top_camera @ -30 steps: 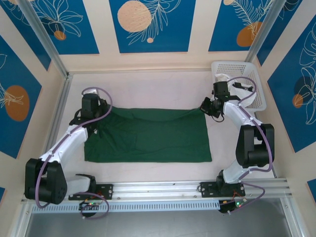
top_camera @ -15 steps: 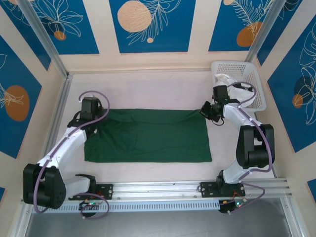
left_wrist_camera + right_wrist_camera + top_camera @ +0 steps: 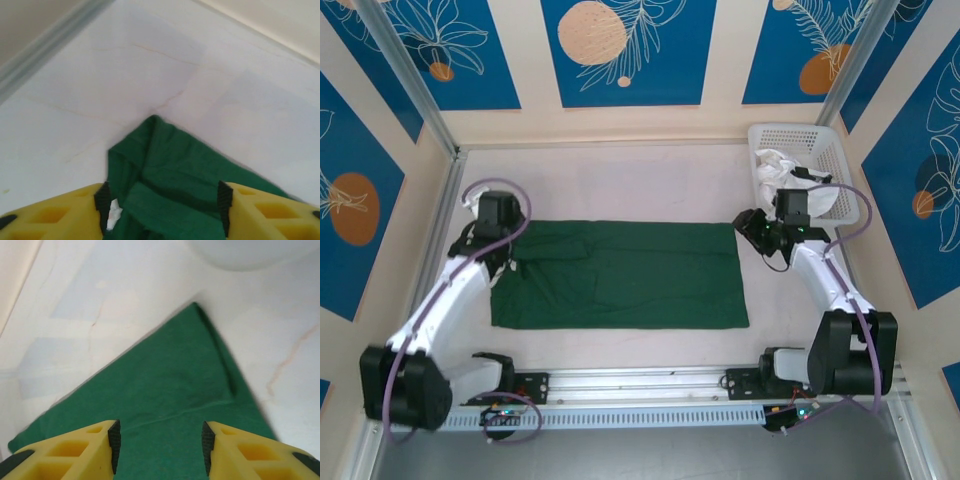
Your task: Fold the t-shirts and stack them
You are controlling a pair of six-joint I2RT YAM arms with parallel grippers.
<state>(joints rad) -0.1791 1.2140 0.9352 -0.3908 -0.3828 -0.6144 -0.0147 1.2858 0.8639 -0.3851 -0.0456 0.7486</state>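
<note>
The dark green t-shirt (image 3: 620, 275) lies folded into a flat rectangle in the middle of the table. My left gripper (image 3: 498, 240) is at its far left corner. In the left wrist view this gripper (image 3: 162, 207) is open, with rumpled green cloth (image 3: 165, 165) and the white neck label (image 3: 114, 212) between its pads. My right gripper (image 3: 748, 228) is at the far right corner. In the right wrist view it (image 3: 160, 445) is open over smooth green cloth (image 3: 170, 385). The white t-shirt (image 3: 775, 165) lies crumpled in the basket.
The white lattice basket (image 3: 800, 130) stands at the far right corner of the table, just behind the right arm. A metal rail (image 3: 440, 230) runs along the left side. Bare table (image 3: 620, 175) lies beyond the green t-shirt.
The left gripper has shifted left to the shirt's far left corner. The right gripper and arm have swung right, off the shirt's far right corner. The far edge of the shirt now lies flatter.
</note>
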